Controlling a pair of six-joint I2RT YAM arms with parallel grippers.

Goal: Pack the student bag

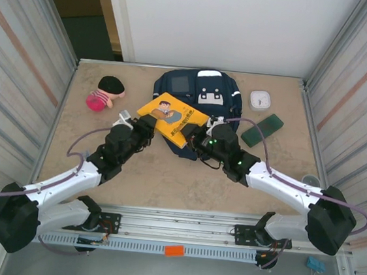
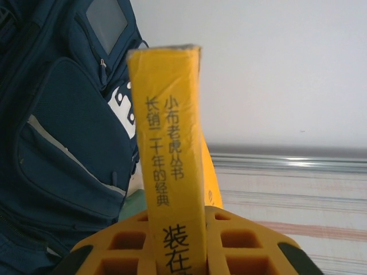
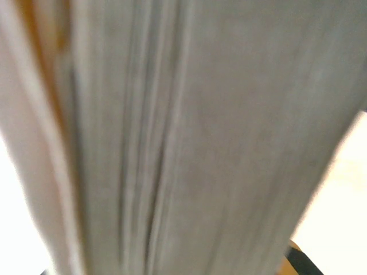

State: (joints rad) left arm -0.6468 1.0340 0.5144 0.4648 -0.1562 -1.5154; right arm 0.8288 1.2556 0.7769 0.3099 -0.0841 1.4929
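Overhead, student bag (image 1: 198, 90): navy, lying at the far middle of the table (image 1: 166, 175), white patch on the front pocket
Overhead, yellow book (image 1: 171, 118): held tilted over the near edge of the student bag, not yet inside; cover title too small to read
Overhead, left gripper (image 1: 146, 126): at the left corner of the yellow book
Overhead, right gripper (image 1: 195, 139): at its near right corner
Overhead, left to pack: doll (image 1: 106, 93) left of the student bag, white box (image 1: 260, 99) and green case (image 1: 262, 130) to its right, all on the table
Left wrist, left gripper (image 2: 178, 240): yellow fingers on either side of the spine of the yellow book (image 2: 169, 132), student bag (image 2: 63, 143) just beside
Left wrist, spine lettering: 小布老虎丛书; 长销二十年的经典; larger 装在, cut off at the fingers
Right wrist, yellow book (image 3: 183, 137): blurred page edges close to the lens
Right wrist, right gripper: jaws hidden by the pages; clamped or apart cannot be told
Progress: judged early; nothing seen inside the student bag, book going first, three items waiting, opening of the bag not made out
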